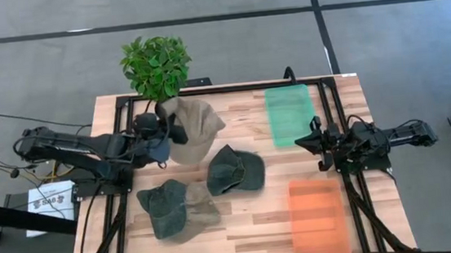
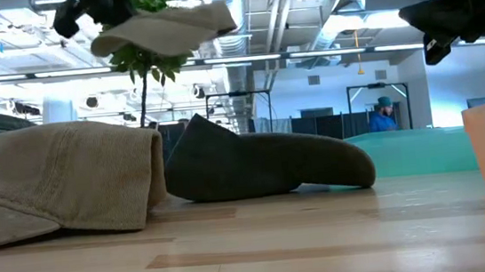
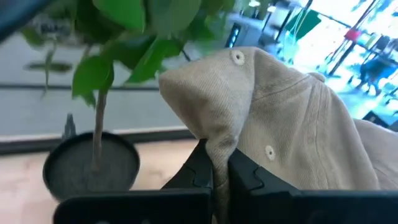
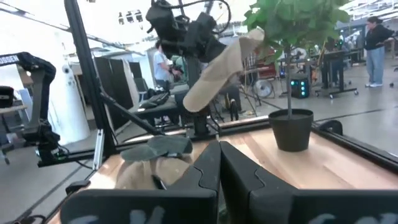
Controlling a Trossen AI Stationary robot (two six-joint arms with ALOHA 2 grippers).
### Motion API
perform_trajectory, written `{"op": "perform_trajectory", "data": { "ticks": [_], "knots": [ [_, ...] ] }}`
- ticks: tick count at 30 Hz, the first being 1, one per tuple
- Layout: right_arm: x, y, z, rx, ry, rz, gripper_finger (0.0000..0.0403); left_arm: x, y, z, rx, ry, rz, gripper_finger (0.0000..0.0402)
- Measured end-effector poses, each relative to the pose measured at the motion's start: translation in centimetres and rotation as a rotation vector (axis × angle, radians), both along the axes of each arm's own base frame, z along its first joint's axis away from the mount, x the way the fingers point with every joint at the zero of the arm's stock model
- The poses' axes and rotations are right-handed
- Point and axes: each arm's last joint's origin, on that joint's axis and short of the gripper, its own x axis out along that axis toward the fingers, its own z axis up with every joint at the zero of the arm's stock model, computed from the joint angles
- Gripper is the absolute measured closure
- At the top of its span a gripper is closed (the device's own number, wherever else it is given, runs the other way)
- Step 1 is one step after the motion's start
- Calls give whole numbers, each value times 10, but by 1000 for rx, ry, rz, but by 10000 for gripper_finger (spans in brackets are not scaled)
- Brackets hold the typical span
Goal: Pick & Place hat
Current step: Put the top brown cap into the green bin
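Observation:
A tan cap point(image 1: 195, 127) hangs in the air over the table's far left part, held by my left gripper point(image 1: 163, 138), which is shut on it. It shows high in the low view point(image 2: 165, 29) and in the left wrist view point(image 3: 273, 118). A dark green cap point(image 1: 234, 170) lies flat mid-table. A green-and-tan cap pair point(image 1: 177, 209) rests near the left front. My right gripper point(image 1: 302, 141) hovers shut over the table's right side, touching nothing. My left gripper pinches a fold of the tan cap's crown fabric point(image 3: 219, 155) between its two fingers, coming level from the table's left side. The cap is lifted clear of the table and spreads out past the fingers toward the right.
A potted plant point(image 1: 156, 67) stands at the far left edge, right beside the held cap. A green tray point(image 1: 290, 114) lies far right, an orange tray point(image 1: 318, 215) near right. Bare wood lies between the caps and trays. A person shows in the room beyond.

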Motion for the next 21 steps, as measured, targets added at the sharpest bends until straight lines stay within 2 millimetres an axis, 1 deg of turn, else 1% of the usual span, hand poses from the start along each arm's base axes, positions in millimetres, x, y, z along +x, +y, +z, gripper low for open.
{"op": "perform_trajectory", "data": {
  "ticks": [2,4,8,10,13,15,21],
  "knots": [
    [-1,0,6,11,-57,1,403,0,-6,2,33,-23,10,401],
    [-1,0,13,14,-76,3,403,1,-12,4,60,-51,15,401],
    [-1,0,46,-73,-102,-13,403,8,-21,5,99,-44,-15,401],
    [4,1,62,-129,-78,-23,403,14,-25,4,109,-40,-30,401],
    [18,2,91,-183,-29,-28,403,21,-27,3,116,-39,-46,401],
    [31,4,108,-184,48,-21,403,27,-29,2,113,-40,-66,401],
    [77,8,147,-17,305,-22,403,44,-34,4,125,-59,-131,401]
  ]
}}
